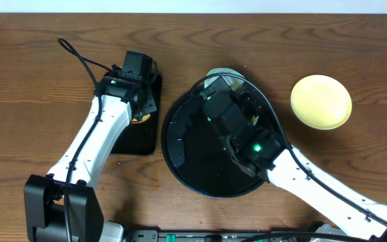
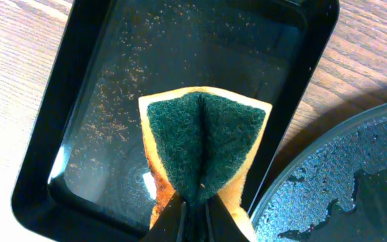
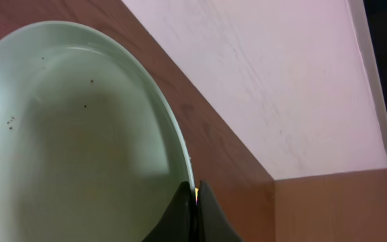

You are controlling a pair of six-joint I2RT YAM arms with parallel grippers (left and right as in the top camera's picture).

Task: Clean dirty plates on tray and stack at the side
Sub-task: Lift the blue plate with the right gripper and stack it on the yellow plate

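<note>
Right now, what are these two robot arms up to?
They appear to be washing plates. The left gripper pinches a green-and-yellow sponge over the small tray. The right gripper pinches a pale plate by its rim at the far edge of the round tray, which looks wet. Only a few specks show on that plate. A yellow plate sits on the table to the right, apart from the tray.

side plate (image 1: 320, 101): pale yellow | held plate (image 3: 79, 134): pale blue-green | tray (image 1: 187, 154): black | sponge (image 2: 203, 144): green, yellow
</note>
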